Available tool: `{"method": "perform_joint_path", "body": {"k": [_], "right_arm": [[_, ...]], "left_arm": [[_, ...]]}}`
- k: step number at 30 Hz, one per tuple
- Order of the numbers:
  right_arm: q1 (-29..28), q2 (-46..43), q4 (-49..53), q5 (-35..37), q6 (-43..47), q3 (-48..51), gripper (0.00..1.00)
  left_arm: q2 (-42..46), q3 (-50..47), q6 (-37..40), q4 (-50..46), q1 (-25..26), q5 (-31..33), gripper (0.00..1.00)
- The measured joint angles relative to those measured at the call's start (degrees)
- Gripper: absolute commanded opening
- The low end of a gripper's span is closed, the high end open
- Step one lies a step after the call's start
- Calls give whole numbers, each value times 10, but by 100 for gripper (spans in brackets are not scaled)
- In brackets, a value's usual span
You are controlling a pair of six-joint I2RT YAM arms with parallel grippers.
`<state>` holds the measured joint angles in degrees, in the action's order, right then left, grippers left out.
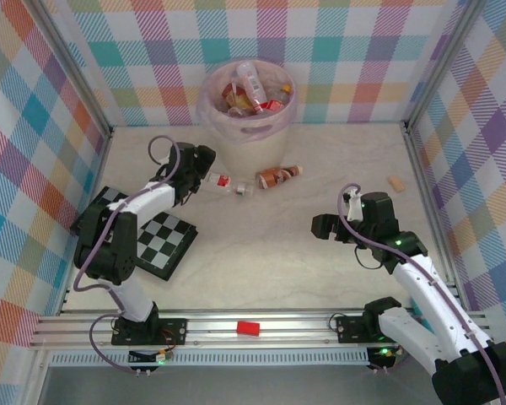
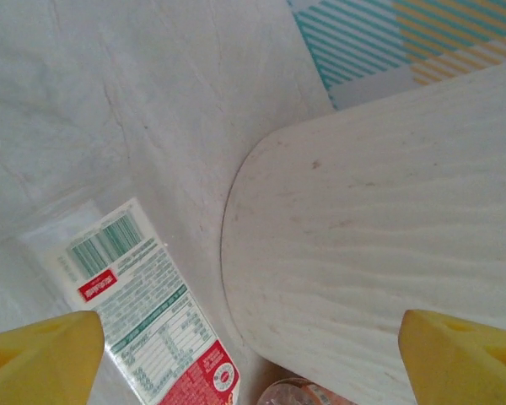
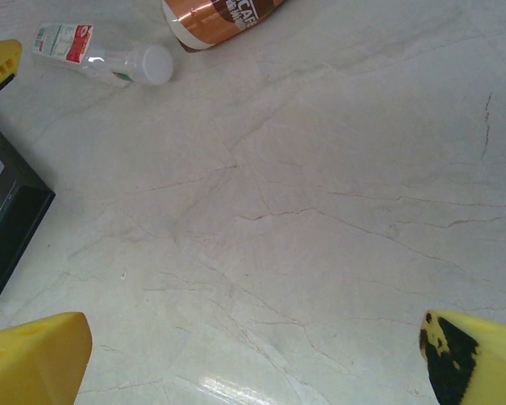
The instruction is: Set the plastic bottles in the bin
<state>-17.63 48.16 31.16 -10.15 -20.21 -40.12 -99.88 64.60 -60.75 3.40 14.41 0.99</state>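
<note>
Left gripper (image 2: 253,354) hangs spread and empty just beside the bin (image 1: 244,148), over a clear white-labelled bottle (image 1: 223,181) lying on the table (image 1: 261,253); the right gripper (image 3: 253,363) is likewise wide, holding nothing. Several bottles (image 1: 249,91) sit in the bin, perhaps most of them, though the heap is too tangled to count. That clear one and a copper-labelled bottle (image 1: 278,175) are not yet in.

The top camera looks down from above and behind the arms over the whole table (image 1: 320,270). The left wrist camera hangs close over a lying bottle (image 2: 143,312) beside the bin (image 2: 379,253); the right wrist camera views that bottle from farther off.
</note>
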Motion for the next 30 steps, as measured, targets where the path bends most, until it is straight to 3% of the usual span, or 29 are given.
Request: {"method": "perform_joint_path", "body": {"k": [9,19,30], "right_arm": [[0,-12,5,16,1,0,99],[0,-23,17,35,1,1,99],[0,-31,23,44,0,16,99]], "left_arm": [[-56,69,12,-78,-6,-19,100],[-126,68,-60,-60,-8,-34,98],[-142,69,-74,-14,-8,-64,97]]}}
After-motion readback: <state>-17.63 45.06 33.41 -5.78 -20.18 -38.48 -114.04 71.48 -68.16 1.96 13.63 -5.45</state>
